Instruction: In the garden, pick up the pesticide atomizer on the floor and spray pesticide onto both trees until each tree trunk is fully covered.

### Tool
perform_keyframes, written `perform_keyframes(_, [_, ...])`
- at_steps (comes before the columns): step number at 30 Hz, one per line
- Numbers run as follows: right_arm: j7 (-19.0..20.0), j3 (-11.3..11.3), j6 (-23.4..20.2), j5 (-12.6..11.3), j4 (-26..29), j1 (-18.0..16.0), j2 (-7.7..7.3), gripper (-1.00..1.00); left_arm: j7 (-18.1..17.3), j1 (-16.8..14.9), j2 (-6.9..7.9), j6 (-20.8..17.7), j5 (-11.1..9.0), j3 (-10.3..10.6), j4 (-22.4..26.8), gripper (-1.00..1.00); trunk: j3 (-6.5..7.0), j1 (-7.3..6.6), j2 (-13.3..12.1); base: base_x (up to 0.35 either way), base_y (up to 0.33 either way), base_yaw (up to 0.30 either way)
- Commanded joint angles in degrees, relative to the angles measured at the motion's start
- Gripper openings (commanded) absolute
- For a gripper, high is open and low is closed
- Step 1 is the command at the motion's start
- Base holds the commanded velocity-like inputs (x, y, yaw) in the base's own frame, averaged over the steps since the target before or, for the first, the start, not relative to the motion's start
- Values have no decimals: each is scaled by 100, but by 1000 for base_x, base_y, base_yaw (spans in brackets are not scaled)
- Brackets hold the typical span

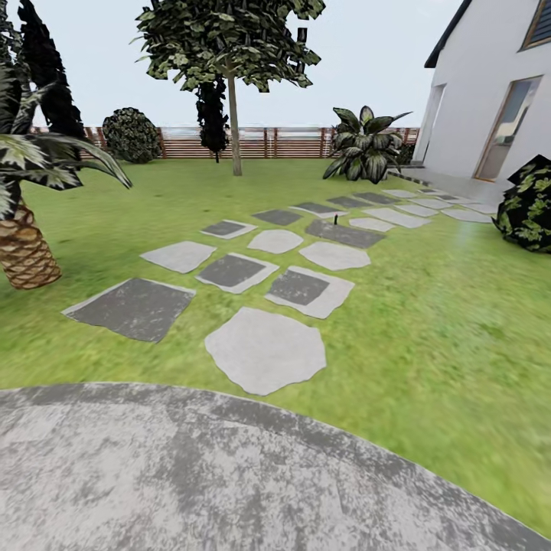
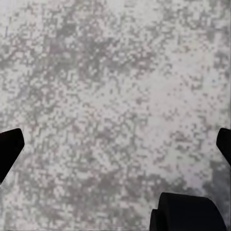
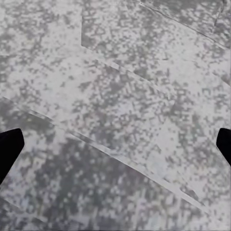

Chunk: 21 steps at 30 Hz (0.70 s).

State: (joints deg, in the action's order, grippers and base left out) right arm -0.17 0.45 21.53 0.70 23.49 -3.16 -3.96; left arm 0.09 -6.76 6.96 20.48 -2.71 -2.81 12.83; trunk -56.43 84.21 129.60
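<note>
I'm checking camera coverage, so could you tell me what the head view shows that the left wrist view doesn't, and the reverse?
Head view alone: the lawn, stepping stones, a palm, a thin-stemmed tree, the fence and the white house. Left wrist view alone: the left gripper, its dark fingertips wide apart at the picture's edges, and a dark rounded part. Shared: the mottled grey paving.

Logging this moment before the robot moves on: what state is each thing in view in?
left end effector: open, empty, over grey paving
right end effector: open, empty, over grey paving
paved patch: bare in the foreground
stepping stones: flat in the grass, leading to the house
house: door shut
palm: upright
fence: standing, unbroken
</note>
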Motion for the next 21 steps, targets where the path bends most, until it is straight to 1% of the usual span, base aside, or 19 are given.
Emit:
perform_keyframes(1, [0,0,0,0,-1,0,0,100,0,0,-1,0,3,3,0,100,0,0,0,334,0,0])
perform_keyframes(21, [-1,4,0,0,-2,0,0,100,0,0,-1,0,7,2,0,100,0,0,0,334,0,0])
